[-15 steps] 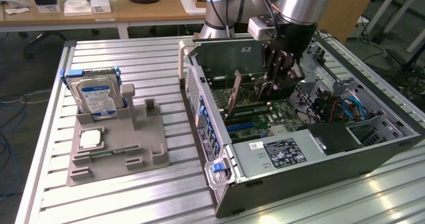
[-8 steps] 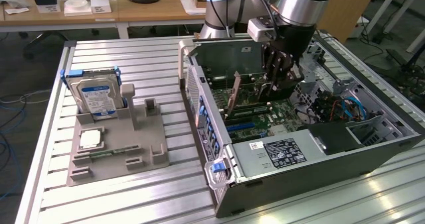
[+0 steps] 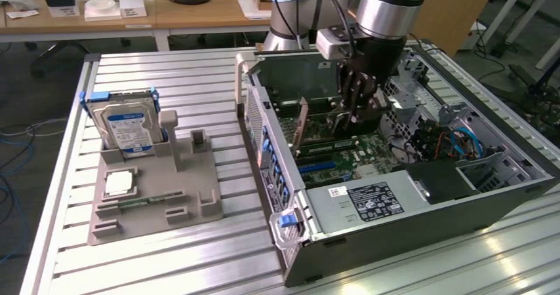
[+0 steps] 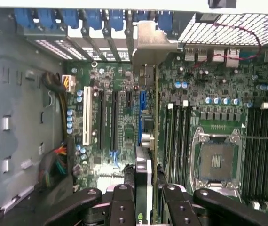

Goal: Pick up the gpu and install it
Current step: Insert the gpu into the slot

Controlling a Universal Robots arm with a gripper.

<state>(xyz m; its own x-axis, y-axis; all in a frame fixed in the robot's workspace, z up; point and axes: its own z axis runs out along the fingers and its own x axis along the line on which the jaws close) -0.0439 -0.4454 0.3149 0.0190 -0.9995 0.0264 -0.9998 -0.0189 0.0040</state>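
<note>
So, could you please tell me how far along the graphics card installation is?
Done: the graphics card is picked up and inside the open computer case. In hand: the gripper is shut on it, holding it on edge over the motherboard, its metal bracket at the case's rear. Left: I cannot tell whether it is seated, and the gripper has not released it.

gpu (image 4: 143, 174) upright between fingers (image 4: 122, 207) | inside case (image 3: 394, 239), over motherboard (image 4: 120, 117) | hard drive (image 3: 124, 126) on counter (image 3: 175, 262), outside case, well apart from fingers
</note>
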